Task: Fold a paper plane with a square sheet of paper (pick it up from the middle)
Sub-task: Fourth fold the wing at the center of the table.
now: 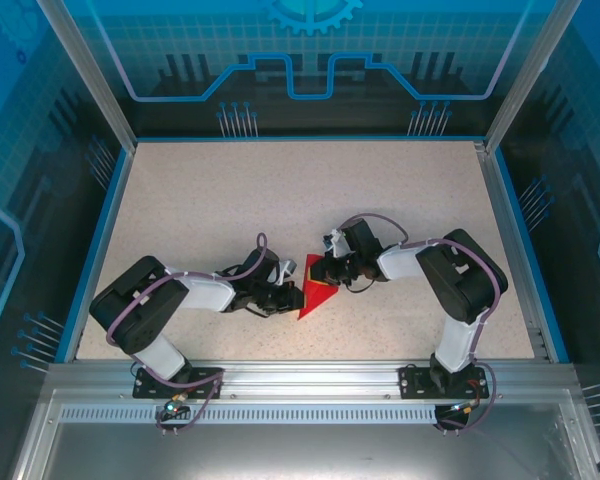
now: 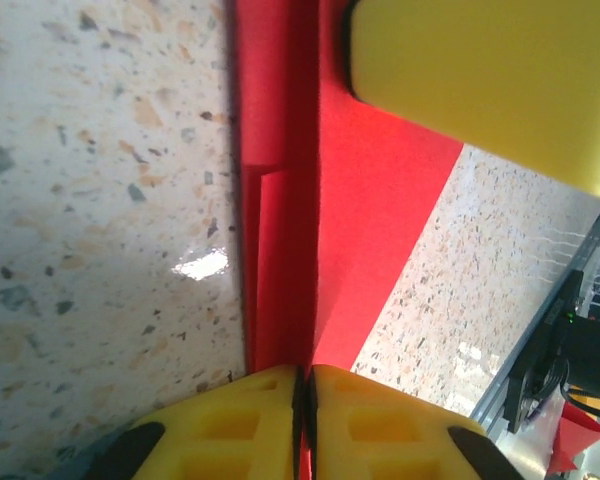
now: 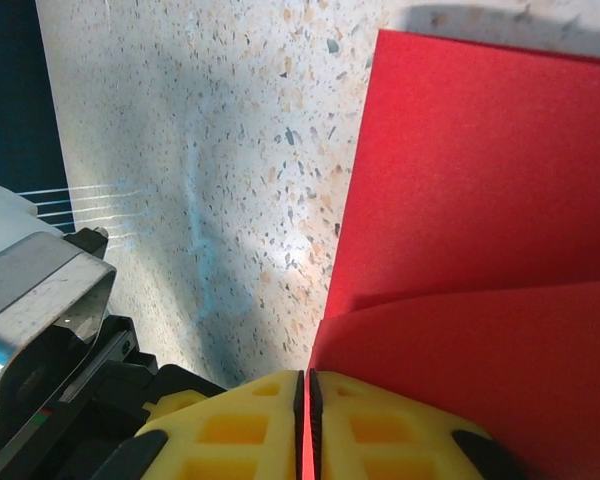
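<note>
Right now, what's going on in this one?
Two robot arms are folding the square sheet of paper on the table, near its front middle. The left fingers are shut on a folded edge, the right fingers on a curled flap. The red paper is creased into a pointed shape, not yet a plane.

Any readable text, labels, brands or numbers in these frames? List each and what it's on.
None readable. The red paper is plain; the left gripper has unmarked yellow fingers; the back wall bears only a gear outline and line graphics, no letters or digits.
</note>
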